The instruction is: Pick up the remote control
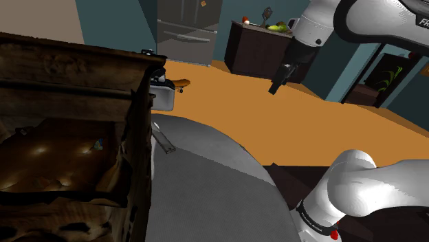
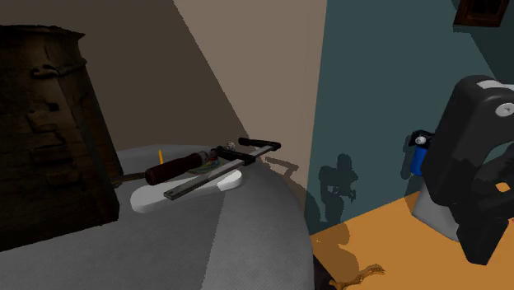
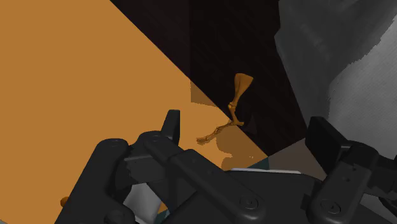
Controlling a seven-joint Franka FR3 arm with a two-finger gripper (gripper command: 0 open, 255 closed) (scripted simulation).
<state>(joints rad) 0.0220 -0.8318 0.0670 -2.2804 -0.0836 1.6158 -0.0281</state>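
Where the white arm point(image 1: 323, 24) reaches out past the grey tabletop point(image 2: 247, 239), the gripper point(image 3: 247, 127) hangs over the orange floor point(image 1: 275, 130). It is beyond the tabletop's curved edge and well apart from the remote point(image 2: 147, 199). Its two black fingers point(image 3: 170, 130) stand apart and clasp nothing, so the gripper is open. Seen between them in the wrist view, an orange twig-shaped thing point(image 3: 234, 108) lies on the floor, partly against a dark brown wooden surface beside the tabletop's edge. The remote is drawn as a flat white oblong. It lies on the tabletop near the edge that meets the dark wooden cabinet point(image 2: 49, 123), just beside the cabinet's foot. A clamp point(image 2: 177, 166) lies across the remote and touches it. The clamp has a dark red handle, a grey bar running alongside the handle, and a black end that reaches toward the tabletop's edge by the wall. In the shoulder view the cabinet stands along the tabletop's left edge. Across the floor stand a grey fridge point(image 1: 185, 27) and a dark counter point(image 1: 258, 51) bearing small things too small to name.
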